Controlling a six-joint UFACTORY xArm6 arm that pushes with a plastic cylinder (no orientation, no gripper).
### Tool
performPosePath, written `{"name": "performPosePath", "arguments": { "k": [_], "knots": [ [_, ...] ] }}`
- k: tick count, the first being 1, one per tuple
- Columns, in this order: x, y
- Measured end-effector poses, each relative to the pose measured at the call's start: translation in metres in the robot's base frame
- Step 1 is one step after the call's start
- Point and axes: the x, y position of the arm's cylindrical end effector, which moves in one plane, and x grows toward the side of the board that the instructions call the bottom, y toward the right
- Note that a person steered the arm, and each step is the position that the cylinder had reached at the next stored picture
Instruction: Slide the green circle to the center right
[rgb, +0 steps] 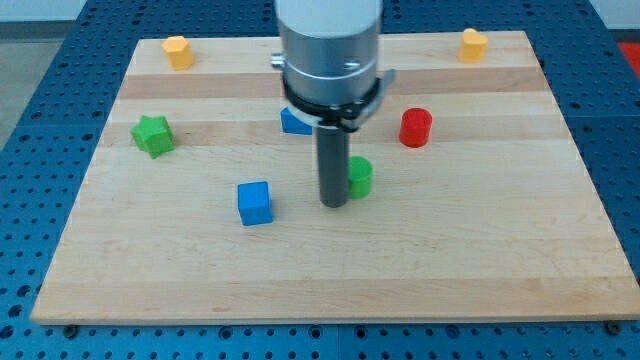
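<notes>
The green circle (360, 177) is a short green cylinder near the middle of the wooden board (480, 250). My tip (333, 204) is the lower end of the dark rod. It stands right at the green circle's left side, touching or nearly touching it. The rod hides part of the circle's left edge. The arm's grey body rises above it to the view's top.
A red cylinder (415, 128) stands up and right of the green circle. A blue cube (255, 203) lies left of my tip. A blue block (293, 122) is partly hidden behind the arm. A green star (152, 135) sits at the left. Two yellow blocks (178, 51) (473, 45) sit at the top corners.
</notes>
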Motion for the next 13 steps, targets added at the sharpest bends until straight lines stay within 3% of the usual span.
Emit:
{"name": "performPosePath", "arguments": {
  "k": [2,4,6,9,13],
  "knots": [
    [-0.021,0.037],
    [-0.032,0.006],
    [-0.054,0.012],
    [-0.054,0.111],
    [-0.049,0.172]
  ]
}}
